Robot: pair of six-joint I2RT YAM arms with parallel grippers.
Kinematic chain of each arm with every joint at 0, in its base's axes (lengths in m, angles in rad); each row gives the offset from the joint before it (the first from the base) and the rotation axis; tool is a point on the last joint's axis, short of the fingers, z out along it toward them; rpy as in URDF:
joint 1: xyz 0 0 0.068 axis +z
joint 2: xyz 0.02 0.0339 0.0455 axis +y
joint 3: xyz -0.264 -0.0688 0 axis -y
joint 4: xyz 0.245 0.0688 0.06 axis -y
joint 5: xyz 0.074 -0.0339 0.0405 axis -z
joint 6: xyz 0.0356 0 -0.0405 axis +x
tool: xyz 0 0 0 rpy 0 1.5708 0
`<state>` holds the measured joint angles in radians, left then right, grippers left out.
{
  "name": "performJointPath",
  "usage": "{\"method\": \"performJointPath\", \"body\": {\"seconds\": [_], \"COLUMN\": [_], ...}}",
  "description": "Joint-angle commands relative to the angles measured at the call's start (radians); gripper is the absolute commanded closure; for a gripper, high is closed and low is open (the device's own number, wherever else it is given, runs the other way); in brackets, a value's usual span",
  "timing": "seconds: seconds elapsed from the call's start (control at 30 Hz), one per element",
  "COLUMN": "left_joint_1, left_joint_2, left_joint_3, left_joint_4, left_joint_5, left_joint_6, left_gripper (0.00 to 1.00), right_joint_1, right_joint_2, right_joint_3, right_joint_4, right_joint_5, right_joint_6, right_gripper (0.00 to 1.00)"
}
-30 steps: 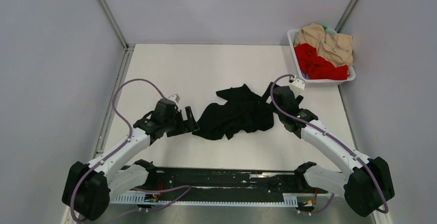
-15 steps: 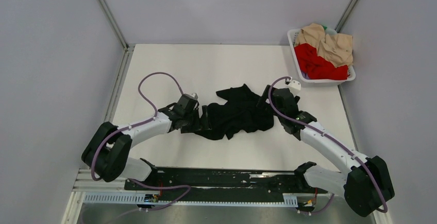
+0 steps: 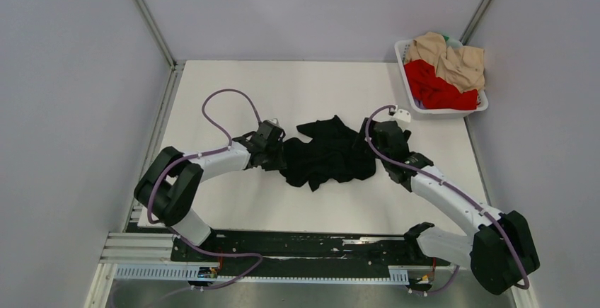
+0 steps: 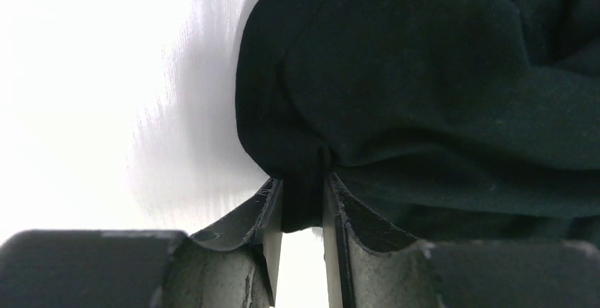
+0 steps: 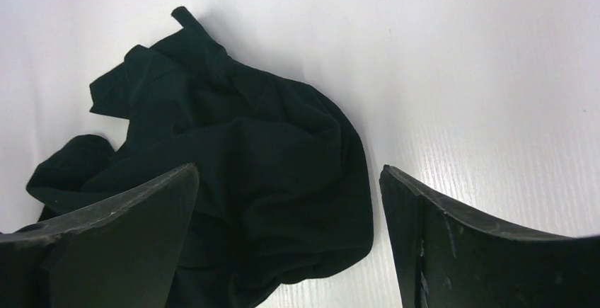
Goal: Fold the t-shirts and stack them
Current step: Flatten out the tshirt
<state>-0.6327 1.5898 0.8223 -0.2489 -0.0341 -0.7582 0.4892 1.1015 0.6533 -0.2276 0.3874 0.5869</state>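
Black t-shirt point(image 3: 327, 154): crumpled heap, mid-table, between the arms. Only the left wrist view shows the grip: left gripper point(image 4: 303, 182) nearly closed, pinching a fold at its left edge. Right gripper point(image 5: 289, 173) spread wide, empty, over its right side. Red t-shirt point(image 3: 435, 90) and beige t-shirt point(image 3: 456, 59) fill the basket point(image 3: 447, 112) in the far right corner.

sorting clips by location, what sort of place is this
Probably a robotics lab test cell, not a home: blank panel walls on a metal frame box in a white table, and the left arm and right arm are mounted on a rail at its near edge.
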Motion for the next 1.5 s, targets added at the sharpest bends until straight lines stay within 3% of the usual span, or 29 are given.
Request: {"method": "performJointPath", "body": {"seconds": [0.0,0.1,0.13,0.43,0.57,0.8,0.87,0.93,0.97,1.23,1.47], "left_joint_1": [-0.006,-0.006,-0.006,-0.006,-0.005,-0.005,-0.005,-0.005,-0.005,-0.005,-0.005], "left_joint_2": [0.08,0.085,0.083,-0.038,-0.067,-0.115,-0.125,-0.137,-0.143,-0.317,-0.603], "left_joint_3": [-0.015,-0.009,-0.009,-0.077,-0.094,-0.094,-0.092,-0.086,-0.082,0.04,0.194], "left_joint_4": [-0.04,-0.052,-0.058,-0.067,-0.071,-0.086,-0.093,-0.103,-0.112,-0.249,-0.285], "left_joint_5": [-0.039,-0.063,-0.067,-0.128,-0.153,-0.191,-0.206,-0.223,-0.228,-0.371,-0.513], "left_joint_6": [0.024,0.026,0.03,0.032,0.033,0.032,0.029,0.026,0.025,0.038,0.148], "left_gripper": [0.7,0.98,1.0,1.0,1.0,1.0,1.0,1.0,1.0,1.0,1.0], "right_joint_1": [-0.007,-0.009,-0.011,-0.026,-0.028,-0.032,-0.035,-0.039,-0.041,-0.043,-0.044], "right_joint_2": [0.084,0.214,0.263,0.712,0.833,0.934,0.931,0.912,0.887,0.529,0.128], "right_joint_3": [0.061,0.159,0.198,0.586,0.693,0.749,0.743,0.73,0.722,0.629,0.512], "right_joint_4": [0.096,0.098,0.099,0.035,0.004,-0.019,-0.027,-0.029,-0.028,0.04,0.17], "right_joint_5": [-0.029,-0.05,-0.067,-0.17,-0.226,-0.202,-0.184,-0.186,-0.176,0.081,0.138], "right_joint_6": [-0.131,-0.216,-0.241,-0.35,-0.367,-0.37,-0.361,-0.356,-0.343,-0.343,-0.431], "right_gripper": [0.0,0.0,0.0,0.15,0.23,0.65,0.78,0.96,1.0,1.0,1.0]}}
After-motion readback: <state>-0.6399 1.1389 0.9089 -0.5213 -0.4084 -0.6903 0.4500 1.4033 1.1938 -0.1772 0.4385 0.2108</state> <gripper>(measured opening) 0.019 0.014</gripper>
